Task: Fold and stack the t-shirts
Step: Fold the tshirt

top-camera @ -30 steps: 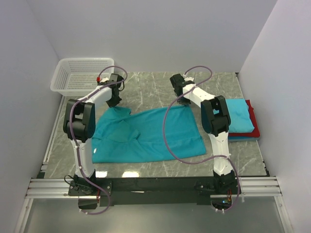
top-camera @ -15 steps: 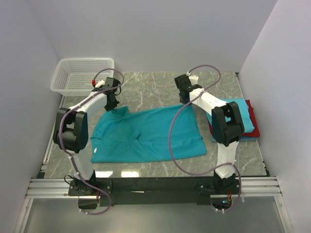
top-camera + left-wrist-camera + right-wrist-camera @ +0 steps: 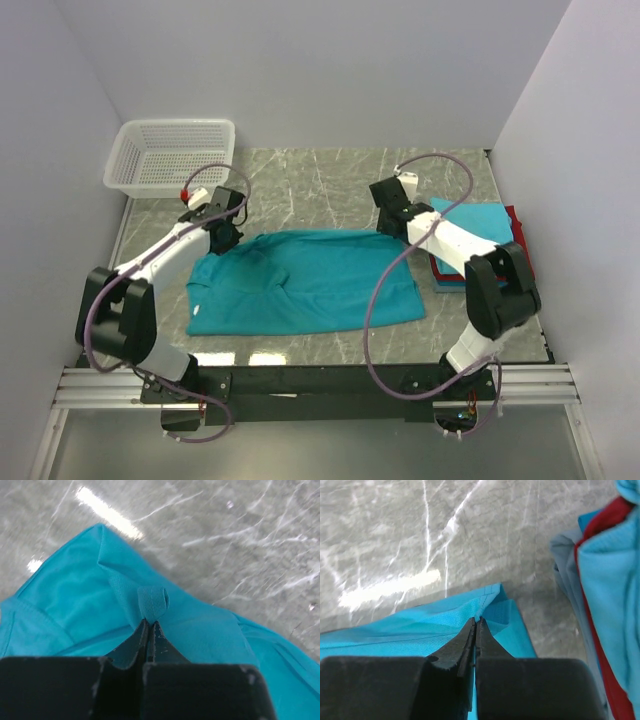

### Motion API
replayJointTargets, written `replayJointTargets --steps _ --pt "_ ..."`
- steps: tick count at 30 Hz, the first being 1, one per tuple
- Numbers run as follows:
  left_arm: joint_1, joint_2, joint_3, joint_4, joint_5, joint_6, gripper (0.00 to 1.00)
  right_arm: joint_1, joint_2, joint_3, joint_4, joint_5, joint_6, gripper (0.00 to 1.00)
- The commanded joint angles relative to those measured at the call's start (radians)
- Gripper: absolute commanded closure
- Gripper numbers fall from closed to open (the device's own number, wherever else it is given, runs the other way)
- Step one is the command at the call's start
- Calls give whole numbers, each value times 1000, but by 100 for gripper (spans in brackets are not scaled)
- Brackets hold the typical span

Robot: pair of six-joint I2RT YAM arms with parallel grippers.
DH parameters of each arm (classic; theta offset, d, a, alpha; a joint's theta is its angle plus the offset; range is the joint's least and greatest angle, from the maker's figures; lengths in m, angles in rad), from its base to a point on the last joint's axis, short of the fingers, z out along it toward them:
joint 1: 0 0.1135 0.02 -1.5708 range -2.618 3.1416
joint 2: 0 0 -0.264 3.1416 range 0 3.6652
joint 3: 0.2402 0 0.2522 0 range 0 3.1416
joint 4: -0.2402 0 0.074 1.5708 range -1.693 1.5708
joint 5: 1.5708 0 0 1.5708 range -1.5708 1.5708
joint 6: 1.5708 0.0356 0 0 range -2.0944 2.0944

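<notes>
Both arms have drawn back toward the near side of the worktop [image 3: 330, 180] since half a second ago, elbows swung lower and wider. The far edge of the teal t-shirt [image 3: 305, 285] has come with them.

The left gripper [image 3: 222, 235] is at the shirt's far left corner. In the left wrist view its jaws are pressed together on a small curl of teal cloth, which bunches up just past the tips. The right gripper [image 3: 388, 222] is at the far right corner. In the right wrist view its jaws are closed on the hem there, and the corner pokes out beyond them.

The shirt lies spread across the middle of the worktop, rumpled near the left sleeve and flatter toward the right.

The folded stack [image 3: 490, 225] lies at the right edge, light blue on top with red and darker blue showing beneath, and the right arm crosses its near left corner. The white basket [image 3: 170, 155] stands in the far left corner, well apart from the shirt.
</notes>
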Motion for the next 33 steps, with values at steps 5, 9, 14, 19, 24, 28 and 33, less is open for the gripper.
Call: replayJointTargets --steps 5,9,14,19,24,28,33 --pt "-14 -178 -115 -43 -60 -74 99 16 -153 -118 61 -12 17 100" --pt "-29 -236 -145 -60 -60 -90 99 30 -207 -156 62 -29 23 100" --pt "-42 -264 -169 -94 -72 -108 99 47 -256 -185 42 -15 27 100" --pt "-59 -314 -183 -134 -85 -123 99 45 -290 -193 9 4 23 100" --pt "-60 -336 -152 -174 -114 -111 99 48 -325 -204 -2 -11 17 100" --pt "-65 -348 -160 -178 -88 -107 99 48 -349 -225 -13 -9 34 100" --pt "-74 -383 -158 -252 -123 -119 99 52 -397 -250 -19 -14 37 100"
